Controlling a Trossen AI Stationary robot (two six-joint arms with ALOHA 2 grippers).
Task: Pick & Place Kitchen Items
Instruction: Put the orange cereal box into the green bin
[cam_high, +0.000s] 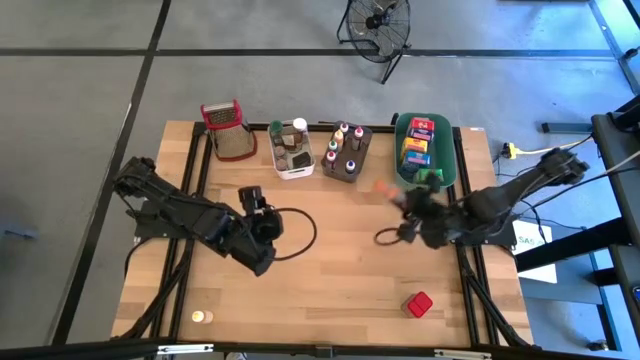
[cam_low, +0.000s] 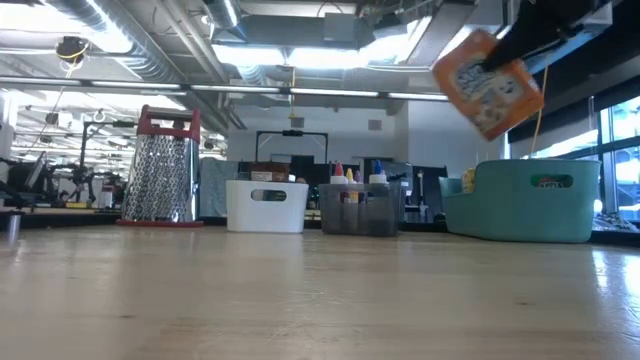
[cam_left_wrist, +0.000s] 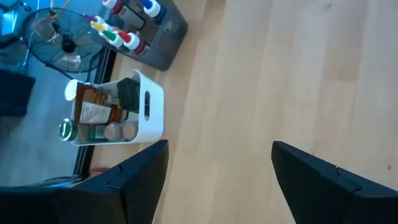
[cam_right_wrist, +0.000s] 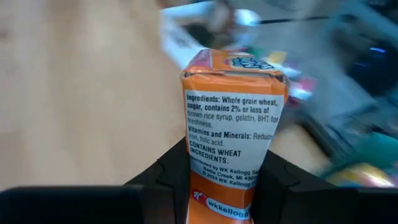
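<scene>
**Q:** What is your right gripper (cam_right_wrist: 227, 186) doing?

**A:** It is clamped on a small orange cereal box (cam_right_wrist: 231, 124), one finger on each side. I hold the box in the air, above the desk (cam_high: 330, 250), just at seven o'clock from the green tub (cam_high: 450, 160). In the low view the box (cam_low: 488, 82) hangs tilted, high above the tub's rim.

**Q:** And your left gripper?

**A:** My left gripper (cam_left_wrist: 217, 180) is spread wide and holds nothing. It hovers over bare wood near the desk's middle, slightly toward nine o'clock.

**Q:** Where are the other kitchen items?

**A:** Along the twelve o'clock edge. A white tub (cam_high: 293, 150) holds a brown packet and small jars. Just at three o'clock of it, a grey tub (cam_high: 346, 152) holds tiny bottles with coloured caps. The green tub holds colourful boxes. A red box (cam_high: 418, 304) lies alone toward five o'clock, and a small pale bottle (cam_high: 203, 317) lies near the seven o'clock corner.

**Q:** Anything else?

**A:** A red-topped metal grater (cam_high: 229, 130) stands at nine o'clock of the white tub.
</scene>
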